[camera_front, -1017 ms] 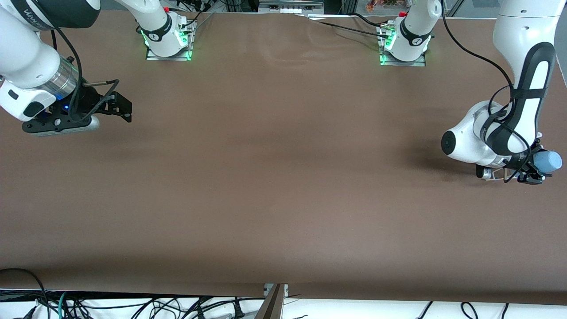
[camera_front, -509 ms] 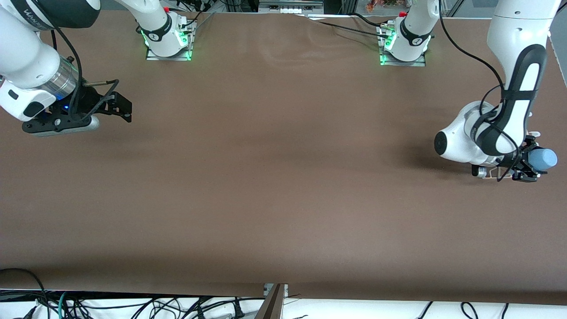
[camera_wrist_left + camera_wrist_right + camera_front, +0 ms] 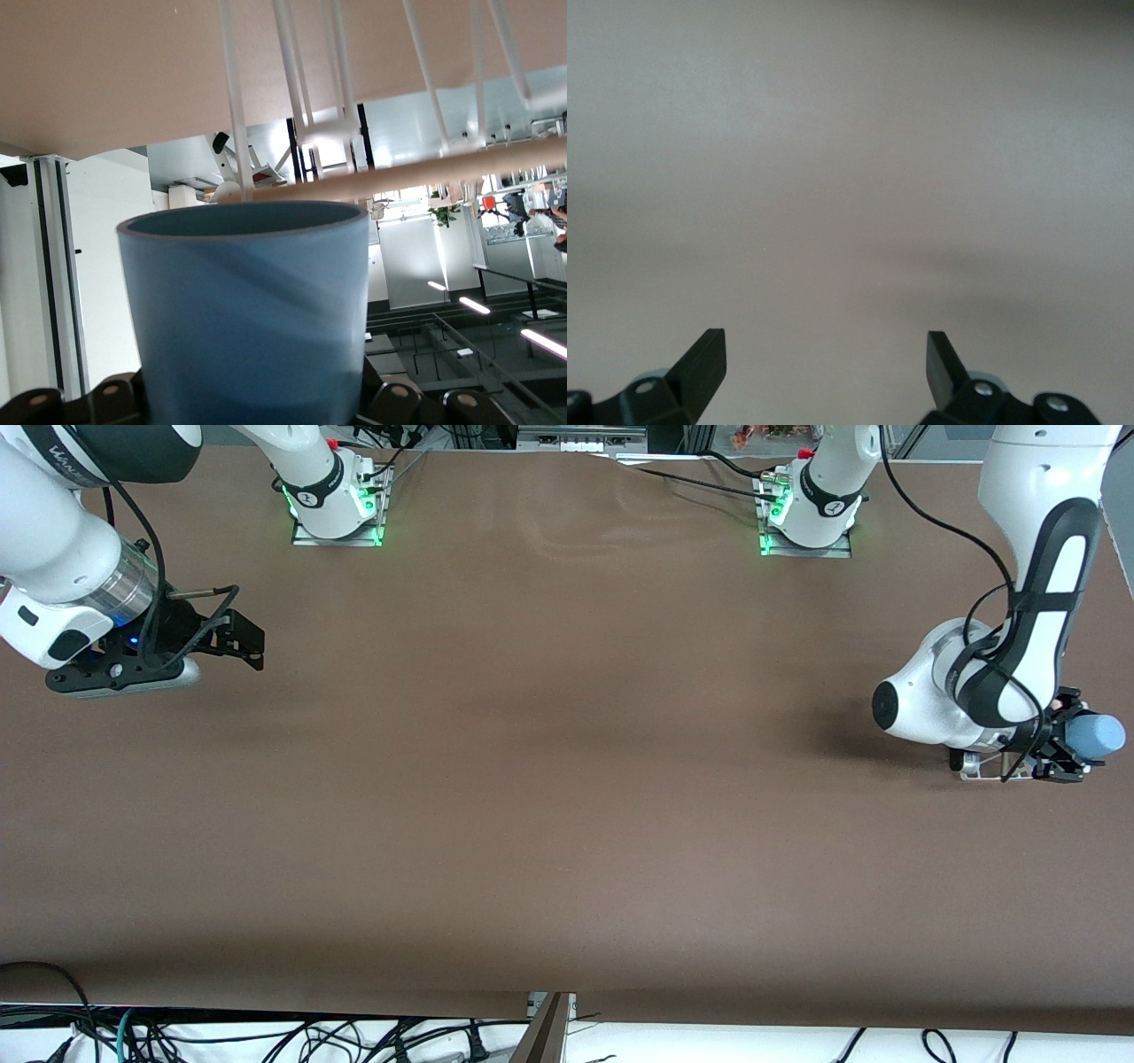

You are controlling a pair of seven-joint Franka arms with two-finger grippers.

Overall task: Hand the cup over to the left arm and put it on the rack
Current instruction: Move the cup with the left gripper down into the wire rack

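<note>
Brown table [image 3: 549,779] in the front view carries the left gripper [image 3: 1067,746] clamping the cup [image 3: 1095,736] at its end, the left wrist view shows rack [image 3: 372,177] wires beside the rim, while the right gripper [image 3: 824,363] waits spread wide.

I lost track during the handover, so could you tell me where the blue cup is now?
The cup is clamped in the left pincer at the left arm's end of the table, with the rack's wires close to its rim.

Left tool [image 3: 1067,748] with gripped cup [image 3: 1095,736] now slightly nearer the table's left-arm-end edge than before.
</note>
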